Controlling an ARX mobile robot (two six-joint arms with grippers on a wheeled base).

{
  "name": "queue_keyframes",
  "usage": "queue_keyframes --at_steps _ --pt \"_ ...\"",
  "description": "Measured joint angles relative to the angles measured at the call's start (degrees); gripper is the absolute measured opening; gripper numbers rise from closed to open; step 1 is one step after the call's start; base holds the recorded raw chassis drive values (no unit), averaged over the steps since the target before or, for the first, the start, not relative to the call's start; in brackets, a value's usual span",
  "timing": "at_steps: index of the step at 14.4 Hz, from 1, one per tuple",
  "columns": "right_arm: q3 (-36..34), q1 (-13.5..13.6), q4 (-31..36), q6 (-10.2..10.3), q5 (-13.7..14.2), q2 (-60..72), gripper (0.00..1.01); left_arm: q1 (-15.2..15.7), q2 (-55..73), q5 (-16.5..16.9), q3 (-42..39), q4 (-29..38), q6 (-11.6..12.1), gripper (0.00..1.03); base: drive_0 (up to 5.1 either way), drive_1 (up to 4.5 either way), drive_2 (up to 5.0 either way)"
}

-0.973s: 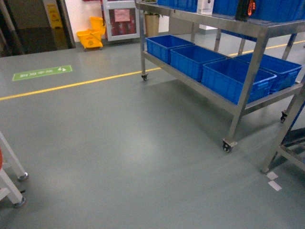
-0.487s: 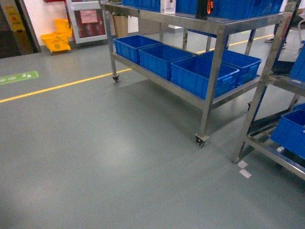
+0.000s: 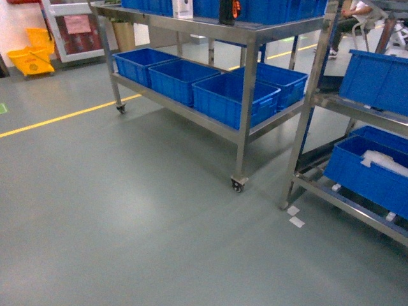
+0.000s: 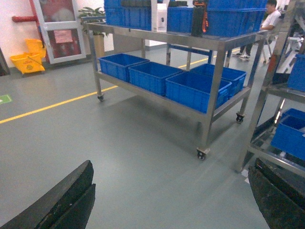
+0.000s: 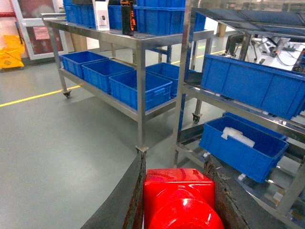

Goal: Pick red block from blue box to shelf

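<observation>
The red block [image 5: 178, 200], glossy with a round stud, fills the bottom of the right wrist view. My right gripper [image 5: 175, 167] is shut on it, one dark finger against each side. The shelf [image 5: 183, 95], a tall steel rack, stands ahead and to the right, and its post [image 3: 312, 95] shows in the head view. My left gripper [image 4: 172, 164] is open over bare grey floor with nothing between its fingers [image 4: 71, 195]. The blue box is in view. Neither gripper shows in the head view.
A wheeled steel rack [image 3: 245, 95] carries dark blue crates [image 3: 233, 99] on its lower tier. More blue crates [image 3: 370, 169] sit in the tall rack. A yellow mop bucket [image 3: 29, 60] and a yellow floor line [image 3: 64, 118] lie far left. A person [image 3: 354, 13] sits behind.
The head view has swung right and closer: the wheeled rack slid left in the picture and the tall rack with its crates came into view on the right.
</observation>
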Motion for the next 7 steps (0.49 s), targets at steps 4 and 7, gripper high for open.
queue_keyframes --at_steps 4,7 --pt "0.0 0.0 0.0 0.0 0.0 0.0 0.28 0.0 0.0 0.0 0.0 0.0 0.0 0.98 -1.5 -1.53 -1.5" --pt "0.0 0.0 0.0 0.0 0.0 0.0 0.28 0.0 0.0 0.0 0.0 0.0 0.0 0.98 -1.6 -1.61 -1.6"
